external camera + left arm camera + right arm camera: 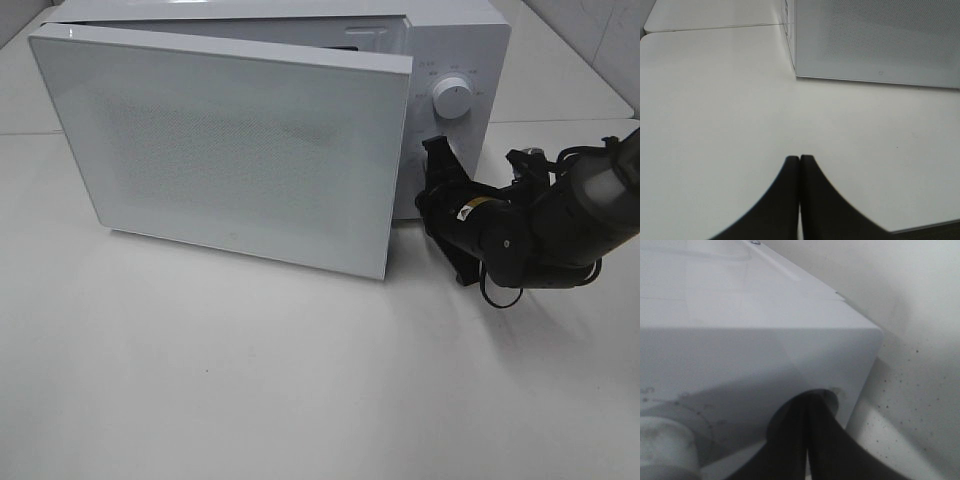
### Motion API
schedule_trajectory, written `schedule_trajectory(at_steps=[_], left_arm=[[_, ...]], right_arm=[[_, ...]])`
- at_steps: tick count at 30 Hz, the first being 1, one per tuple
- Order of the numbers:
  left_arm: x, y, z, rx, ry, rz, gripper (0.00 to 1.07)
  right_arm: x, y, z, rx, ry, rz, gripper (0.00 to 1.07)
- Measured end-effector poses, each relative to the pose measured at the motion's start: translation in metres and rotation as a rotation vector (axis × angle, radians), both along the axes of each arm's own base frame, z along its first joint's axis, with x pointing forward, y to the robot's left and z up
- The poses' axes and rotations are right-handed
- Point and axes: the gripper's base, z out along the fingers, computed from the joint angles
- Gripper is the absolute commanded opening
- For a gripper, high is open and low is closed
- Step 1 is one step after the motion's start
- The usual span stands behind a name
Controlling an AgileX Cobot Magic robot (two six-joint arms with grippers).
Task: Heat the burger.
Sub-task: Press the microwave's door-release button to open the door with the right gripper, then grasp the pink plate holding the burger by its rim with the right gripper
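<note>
The burger is out of view; the half-swung door (230, 150) of the white microwave (455, 35) hides the cavity. My right gripper (436, 150) is shut and empty, pointing at the control panel just below the round knob (452, 101). In the right wrist view its closed tips (807, 399) press against or sit right at the panel's lower part, in a round recess, and the knob (660, 440) shows blurred at the edge. My left gripper (799, 160) is shut with nothing in it, low over the bare table in front of the door (875, 40).
The microwave stands at the back of the white table (300, 380), its door hinged on the left and angled out over the tabletop. The right arm (560, 220) stretches in from the right edge. A table seam (710, 27) runs behind the microwave's left side.
</note>
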Motion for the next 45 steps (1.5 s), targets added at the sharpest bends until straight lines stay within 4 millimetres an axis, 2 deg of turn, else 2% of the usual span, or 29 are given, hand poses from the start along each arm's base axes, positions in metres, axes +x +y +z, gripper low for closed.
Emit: schedule_trajectory(at_steps=[20, 25, 30, 34, 38, 39, 40, 42, 43, 44, 45], left_arm=[[0.0, 0.0, 0.0, 0.0, 0.0, 0.0, 0.0], [0.0, 0.0, 0.0, 0.0, 0.0, 0.0, 0.0], [0.0, 0.0, 0.0, 0.0, 0.0, 0.0, 0.0], [0.0, 0.0, 0.0, 0.0, 0.0, 0.0, 0.0], [0.0, 0.0, 0.0, 0.0, 0.0, 0.0, 0.0], [0.0, 0.0, 0.0, 0.0, 0.0, 0.0, 0.0], [0.0, 0.0, 0.0, 0.0, 0.0, 0.0, 0.0], [0.0, 0.0, 0.0, 0.0, 0.0, 0.0, 0.0], [0.0, 0.0, 0.0, 0.0, 0.0, 0.0, 0.0], [0.0, 0.0, 0.0, 0.0, 0.0, 0.0, 0.0], [0.0, 0.0, 0.0, 0.0, 0.0, 0.0, 0.0]], right_arm=[[0.004, 0.002, 0.013, -0.015, 0.121, 0.053, 0.02], [-0.005, -0.002, 0.017, -0.058, 0.101, 0.096, 0.05], [-0.024, 0.001, 0.026, -0.163, 0.068, 0.214, 0.07], [-0.042, -0.006, 0.034, -0.257, 0.071, 0.267, 0.08], [-0.051, -0.01, 0.04, -0.349, 0.061, 0.32, 0.09], [-0.055, -0.011, 0.046, -0.442, 0.039, 0.376, 0.1], [-0.055, -0.011, 0.046, -0.442, 0.039, 0.376, 0.1], [-0.06, -0.012, 0.057, -0.608, -0.004, 0.487, 0.1], [-0.06, -0.012, 0.057, -0.608, -0.004, 0.487, 0.1], [-0.063, -0.012, 0.063, -0.735, -0.04, 0.576, 0.11], [-0.063, -0.012, 0.063, -0.735, -0.04, 0.576, 0.11]])
